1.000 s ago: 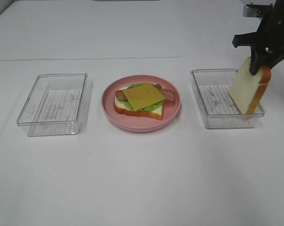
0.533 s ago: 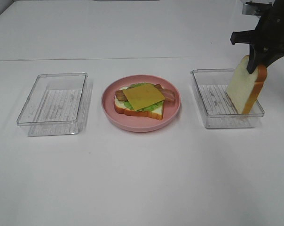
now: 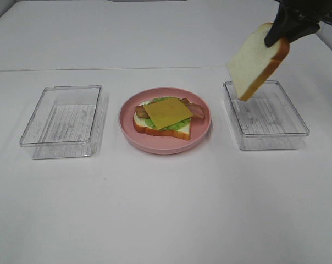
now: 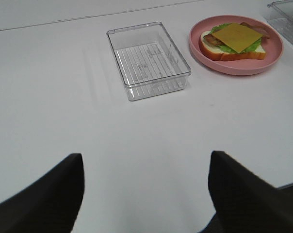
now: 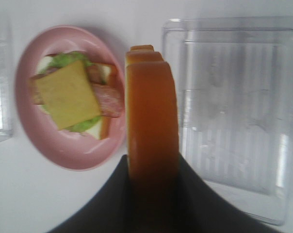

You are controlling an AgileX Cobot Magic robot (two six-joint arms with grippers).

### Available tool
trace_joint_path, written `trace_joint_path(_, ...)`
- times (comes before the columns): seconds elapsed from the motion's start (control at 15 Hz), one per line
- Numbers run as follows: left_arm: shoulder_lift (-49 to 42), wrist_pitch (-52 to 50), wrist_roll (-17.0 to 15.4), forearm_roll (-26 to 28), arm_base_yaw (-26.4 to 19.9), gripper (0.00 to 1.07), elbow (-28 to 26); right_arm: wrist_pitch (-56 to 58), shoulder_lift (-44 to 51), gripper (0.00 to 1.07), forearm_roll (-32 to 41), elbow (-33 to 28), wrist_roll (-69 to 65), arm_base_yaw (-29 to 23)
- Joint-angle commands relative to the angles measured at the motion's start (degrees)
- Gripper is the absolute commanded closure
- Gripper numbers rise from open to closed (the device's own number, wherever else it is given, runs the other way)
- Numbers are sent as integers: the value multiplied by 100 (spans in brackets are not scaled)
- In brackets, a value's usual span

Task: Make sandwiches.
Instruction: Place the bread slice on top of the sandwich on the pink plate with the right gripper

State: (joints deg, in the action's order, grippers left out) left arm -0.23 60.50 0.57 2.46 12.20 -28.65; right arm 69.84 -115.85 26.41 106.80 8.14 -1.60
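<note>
An open sandwich (image 3: 165,117) lies on the pink plate (image 3: 202,135): a bread slice, green lettuce, bacon strips and a yellow cheese slice (image 3: 167,112) on top. It also shows in the left wrist view (image 4: 234,40) and the right wrist view (image 5: 71,97). My right gripper (image 3: 280,33) is shut on a second bread slice (image 3: 255,61), holding it tilted in the air above the right clear tray (image 3: 298,124). In the right wrist view the slice's crust (image 5: 152,126) stands edge-on between the fingers. My left gripper (image 4: 144,194) is open and empty, high over bare table.
A clear plastic tray (image 3: 61,118) stands left of the plate, also in the left wrist view (image 4: 147,58). The right tray (image 5: 234,111) holds nothing. White table surface lies all around.
My right gripper has lifted the bread slice out of the right tray and carried it up and to the left, tilting it. The left arm has not moved.
</note>
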Motion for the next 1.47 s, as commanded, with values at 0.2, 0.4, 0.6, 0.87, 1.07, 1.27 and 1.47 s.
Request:
trace_joint_path(0.2,-52,-63,17,-6,29,37,11,-183,40,107,1255,0,550,-201)
trace_joint_path(0.4,-52,-63,17,-6,29,37,11,-751,23,107,1301,-332,544,-773)
trace_joint_path(0.6,-52,-63,17,-6,29,37,11,-1409,17,107,1707,-773,544,-1134)
trace_joint_path(0.87,-52,-63,17,-6,29,37,11,-2309,17,107,2555,-1318,544,-1226)
trace_joint_path(1.07,-52,-63,17,-6,29,37,11,-2166,17,107,3019,-1868,590,-1226)
trace_joint_path(1.27,-52,-63,17,-6,29,37,11,-2504,17,107,4074,-2567,1387,-1226)
trace_joint_path(1.47,-52,-63,17,-6,29,37,11,-2756,6,107,4893,-2722,1822,-1226)
